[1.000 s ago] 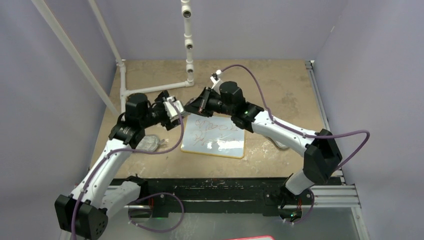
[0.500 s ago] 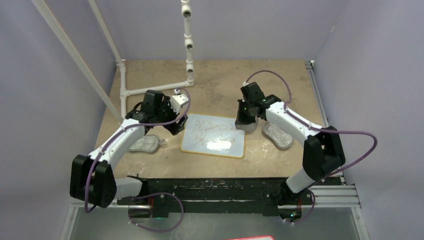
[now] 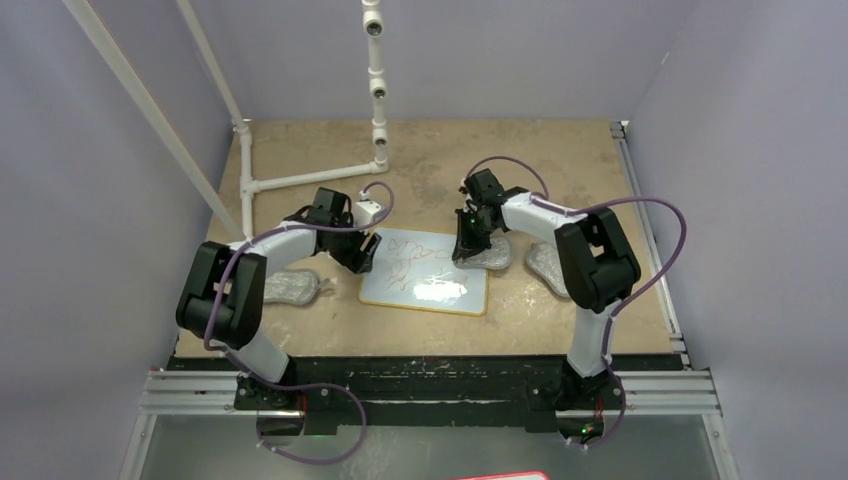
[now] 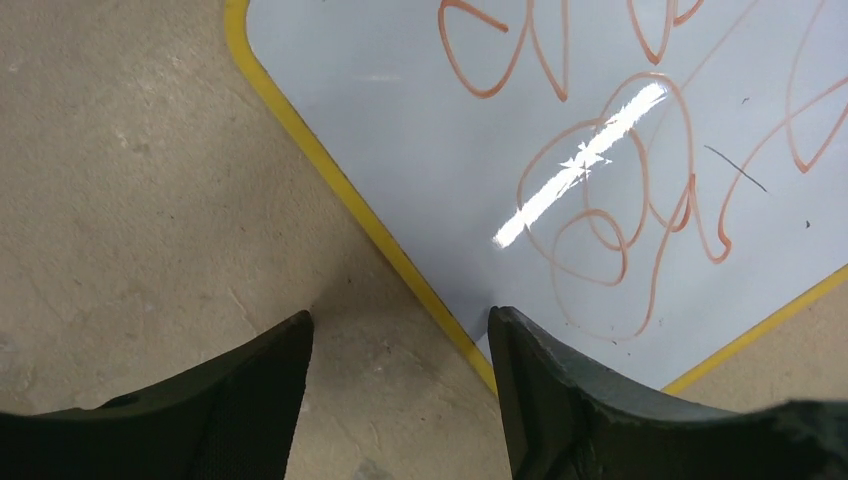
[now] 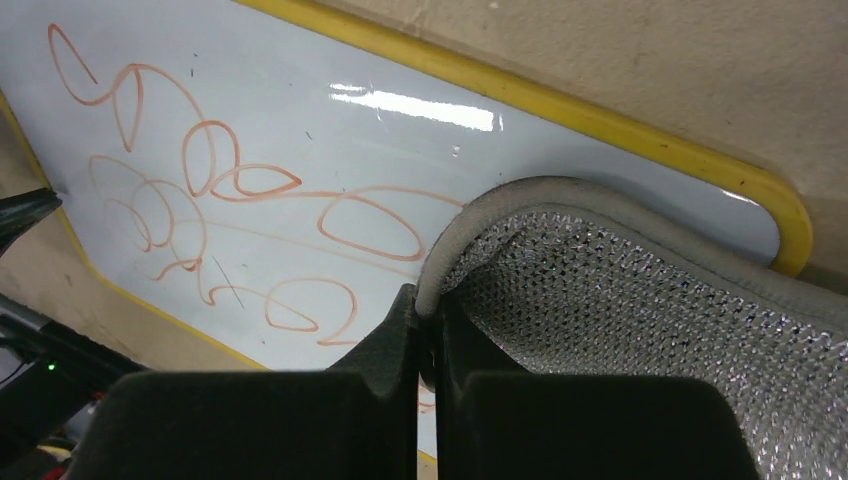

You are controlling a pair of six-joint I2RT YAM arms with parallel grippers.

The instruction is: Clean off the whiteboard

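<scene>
The board (image 3: 425, 285) is laid flat on the surface (image 3: 560, 180) just ahead of the arm bases, w/ red scribbles (image 4: 600, 210) across it and nothing yet wiped. At its left edge the left end effector (image 4: 400, 330) is held low w/ jaws apart and nothing gripped. One finger (image 4: 250, 400) is set over bare surface, the other over the yellow rim (image 4: 350, 200). It is prob. placed there to brace the board against sliding; that is a judgement only.

Across the board, at a rounded corner on its right side, the right end effector (image 5: 428, 310) is clamped tight on the raised edge of a grey pad (image 5: 650, 300). The pad's mesh face is turned up where it is lifted and the rest is laid on the board, presumably so it can be dragged over the ink.

A spare pad is seen off each side, left (image 3: 290, 288) and right (image 3: 548, 268). White pipes (image 3: 375, 80) are stood at the far end.

Contact btwn the left fingers and rim can't be confirmed. The board under the pad is hidden, and pad pressure can't be judged. In the top view both sets of jaws are visible.
</scene>
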